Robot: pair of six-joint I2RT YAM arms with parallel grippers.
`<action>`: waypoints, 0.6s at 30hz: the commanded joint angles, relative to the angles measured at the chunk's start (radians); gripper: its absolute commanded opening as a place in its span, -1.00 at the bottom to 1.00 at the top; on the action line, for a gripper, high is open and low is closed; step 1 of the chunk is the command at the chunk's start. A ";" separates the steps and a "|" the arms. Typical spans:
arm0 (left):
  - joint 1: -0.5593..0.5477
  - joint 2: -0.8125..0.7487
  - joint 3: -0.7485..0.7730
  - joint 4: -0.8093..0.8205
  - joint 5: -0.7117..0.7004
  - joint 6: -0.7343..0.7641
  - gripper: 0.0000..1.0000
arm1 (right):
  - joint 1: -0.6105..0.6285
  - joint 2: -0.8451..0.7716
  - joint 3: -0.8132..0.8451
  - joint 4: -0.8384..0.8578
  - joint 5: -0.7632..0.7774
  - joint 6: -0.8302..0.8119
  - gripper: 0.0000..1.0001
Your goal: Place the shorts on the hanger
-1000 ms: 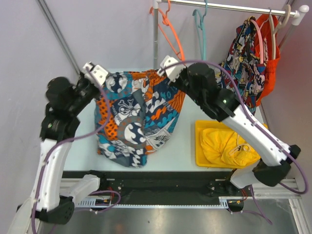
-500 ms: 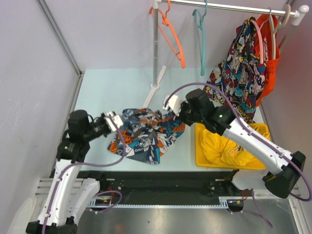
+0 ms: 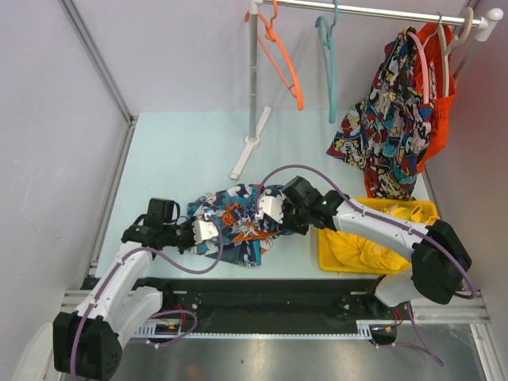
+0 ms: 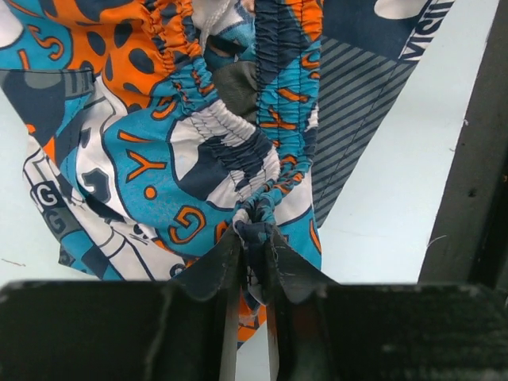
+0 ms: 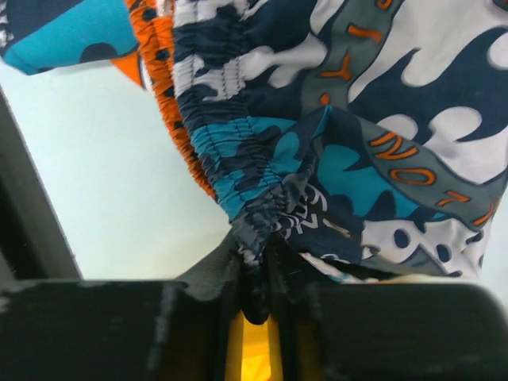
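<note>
**Down at the near edge: one pair of shorts, two hands on it**

Toward 6 o'clock on the pale surface (image 3: 182, 151), the shorts (image 3: 236, 225) lie in one crumpled heap of navy, teal, orange and white, stretched a little between the two arms. From where I stand, the left hand (image 3: 206, 230) has the 9 o'clock end and the right hand (image 3: 270, 210) has the 3 o'clock end. Each wrist camera shows the same thing. On the left, both fingers (image 4: 214, 274) are pinched together on a bunch of the gathered waistband. On the right, the fingers (image 5: 213, 274) are likewise clamped on a bunch of elastic hem. So that is two hands, both closed on the one garment, which rests on the surface rather than hanging.

Up at 12 o'clock a single rail (image 3: 373, 9) runs across on one upright pole (image 3: 254, 79). I count three hangers for sure. One is an orange hanger (image 3: 283, 63). Just to its 3 o'clock side is the hanger (image 3: 329, 59), thin, teal and bare. Farther toward 2 o'clock is a pink hanger (image 3: 426, 67) carrying comic-print shorts (image 3: 389, 119). Something pale beside the pink one may be a fourth, but I cannot tell.

At 4 o'clock sits one yellow tray (image 3: 429, 208) with one yellow garment (image 3: 361, 242) heaped in it, just beside the right arm. The teal hanger is well apart from the shorts.
</note>
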 commanded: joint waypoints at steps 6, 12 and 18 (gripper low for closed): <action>-0.051 0.039 0.089 -0.075 0.013 -0.008 -0.07 | 0.026 -0.068 0.014 0.003 0.023 -0.027 0.29; -0.051 -0.096 0.242 -0.203 0.045 -0.141 0.53 | 0.129 -0.308 0.077 -0.125 0.084 0.030 0.72; -0.051 -0.192 0.365 -0.090 0.029 -0.422 0.99 | 0.098 -0.418 0.238 -0.166 0.143 0.140 0.82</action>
